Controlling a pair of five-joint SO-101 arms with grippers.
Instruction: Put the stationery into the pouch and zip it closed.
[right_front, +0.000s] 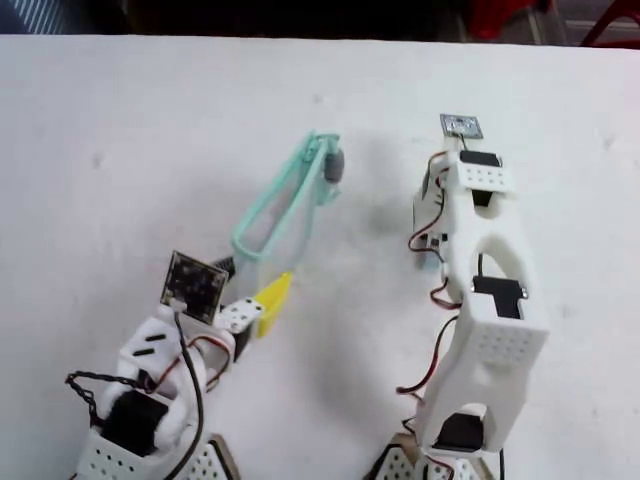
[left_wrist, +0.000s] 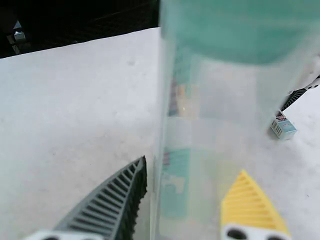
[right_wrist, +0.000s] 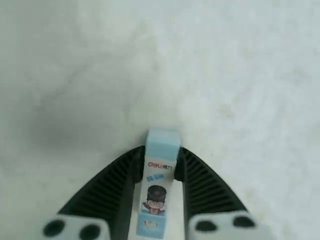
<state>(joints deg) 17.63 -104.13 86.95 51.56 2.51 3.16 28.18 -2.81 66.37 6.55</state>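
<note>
In the high view the pouch (right_front: 283, 205), clear-walled with a teal zip edge, sits a little left of the frame's centre on the white table (right_front: 120, 150). It runs on a slant from the upper middle down toward the lower left, and its teal rim forms a long narrow loop, so the mouth stands open. A small grey piece (right_front: 333, 165) sits at the pouch's upper end; what it is cannot be told. The left gripper (left_wrist: 193, 167) comes up from the lower left corner of the high view and is clamped on the lower end of the pouch. In the left wrist view its dark ribbed finger (left_wrist: 120, 200) lies against the near side of the clear wall. Its yellow finger (left_wrist: 250, 205) shows through the plastic on the other side. The pouch rises between them toward the top of that frame, with its teal band at the upper edge. Blurred pale shapes show through the wall, too soft to identify. The right arm takes up the right half of the high view and points toward the top of the frame, well apart from the pouch. The right gripper (right_wrist: 160, 150) is closed on an eraser (right_wrist: 157, 182), a slim pale-blue and white block. The block is held lengthwise between the two black ribbed fingers, with its blue end poking just past their tips over the bare table. The left wrist view also shows the eraser (left_wrist: 283, 127) small at mid-right, beside the pouch and low near the table surface; whether it touches the table cannot be told.
</note>
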